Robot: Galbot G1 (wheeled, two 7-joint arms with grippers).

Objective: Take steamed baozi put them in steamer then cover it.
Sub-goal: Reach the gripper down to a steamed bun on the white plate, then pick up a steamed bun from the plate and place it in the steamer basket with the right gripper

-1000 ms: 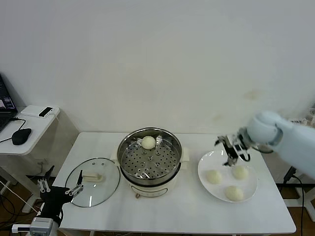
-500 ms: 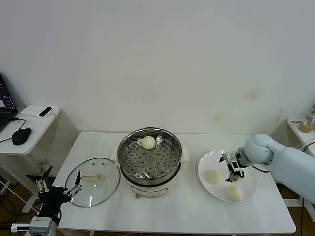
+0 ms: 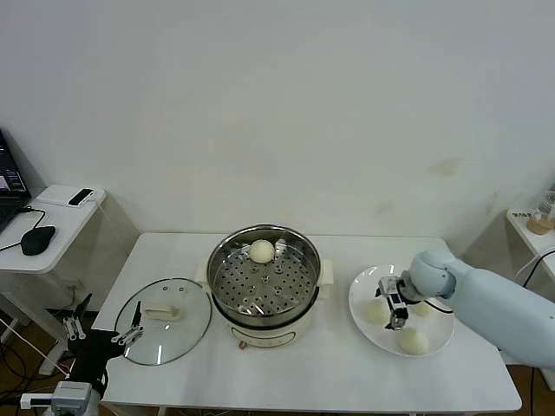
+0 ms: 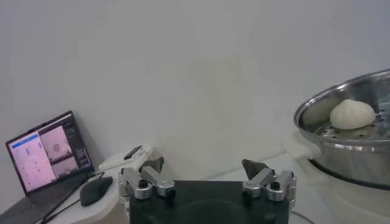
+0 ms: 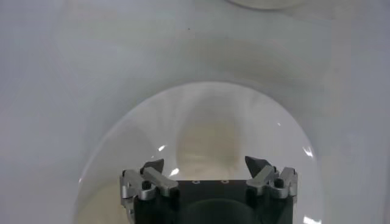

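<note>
White-shelled, the right arm reaches in from the right edge of the head view, its right gripper [image 3: 390,305] spread wide and empty, low over the plate [image 3: 364,322] beside the left of three baozi [image 3: 375,311]. A fourth bun [image 3: 262,251] sits on the steamer's [image 3: 264,282] perforated tray at centre frame. Left of the pot lies the glass cover [image 3: 165,319], handle up. The left gripper [image 3: 104,334] waits at lower left, fingers apart, holding nothing. A white table [image 3: 295,381] stands against a plain wall; a laptop [image 4: 46,161] and mouse [image 3: 37,239] occupy a side desk.
</note>
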